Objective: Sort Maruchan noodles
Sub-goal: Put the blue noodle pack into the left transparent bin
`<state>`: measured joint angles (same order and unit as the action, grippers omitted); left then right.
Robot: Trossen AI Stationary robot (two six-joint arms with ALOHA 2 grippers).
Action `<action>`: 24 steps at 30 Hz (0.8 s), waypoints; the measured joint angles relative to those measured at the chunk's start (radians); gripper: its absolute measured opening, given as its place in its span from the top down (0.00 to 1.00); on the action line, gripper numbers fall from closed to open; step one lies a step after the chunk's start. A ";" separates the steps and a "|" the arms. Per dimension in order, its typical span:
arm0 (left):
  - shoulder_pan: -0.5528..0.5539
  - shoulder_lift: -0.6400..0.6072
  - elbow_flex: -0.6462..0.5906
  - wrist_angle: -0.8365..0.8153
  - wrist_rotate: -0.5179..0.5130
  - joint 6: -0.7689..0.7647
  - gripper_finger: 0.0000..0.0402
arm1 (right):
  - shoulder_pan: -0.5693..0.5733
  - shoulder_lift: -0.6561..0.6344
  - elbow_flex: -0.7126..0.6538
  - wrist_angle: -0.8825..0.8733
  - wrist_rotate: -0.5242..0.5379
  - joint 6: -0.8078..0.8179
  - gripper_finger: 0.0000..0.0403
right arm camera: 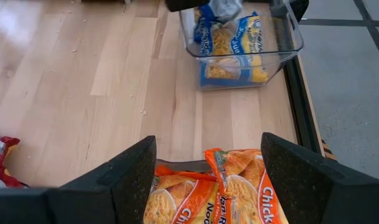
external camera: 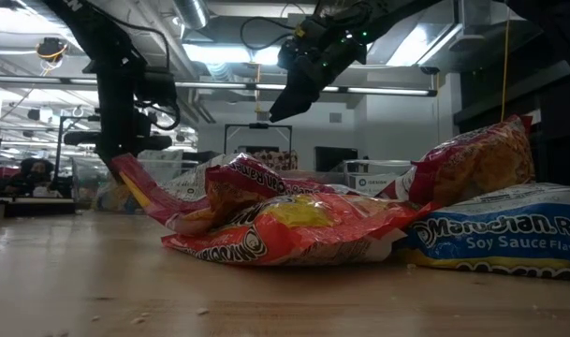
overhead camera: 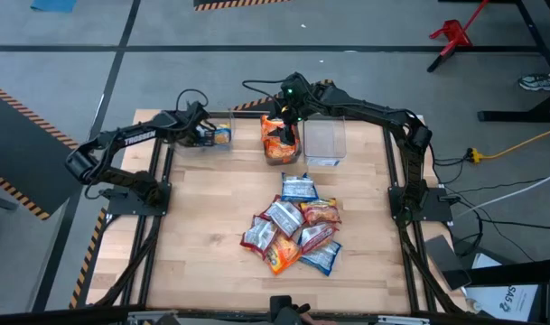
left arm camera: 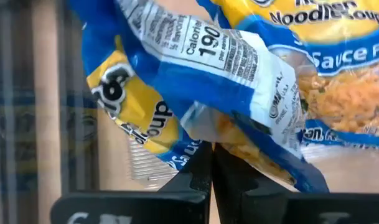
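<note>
Meanwhile the left gripper (left arm camera: 209, 163) is clamped on a blue-and-yellow packet (left arm camera: 195, 81) over the far-left clear bin (right arm camera: 287, 38); beside that bin, the right gripper (right arm camera: 208, 165) hangs with fingers spread above the bin of orange packets (right arm camera: 239, 186); more Maruchan noodles (overhead camera: 295, 226) lie heaped nearer mid-table.

A heap of noodle packets (external camera: 294, 229) lies on the wooden desk (external camera: 125, 290): red ones centre, a blue soy-sauce packet (external camera: 509, 239) at right. Two dark arms (external camera: 125, 84) hang above.
</note>
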<state>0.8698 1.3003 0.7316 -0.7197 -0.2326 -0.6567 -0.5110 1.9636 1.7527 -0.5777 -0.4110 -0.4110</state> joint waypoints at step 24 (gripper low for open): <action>0.003 0.154 0.122 -0.046 -0.111 0.107 0.82 | 0.000 0.000 0.000 0.000 0.000 0.014 0.31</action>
<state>0.8726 1.4546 0.8538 -0.7656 -0.3440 -0.5497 -0.5110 1.9633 1.7527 -0.5781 -0.4114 -0.3973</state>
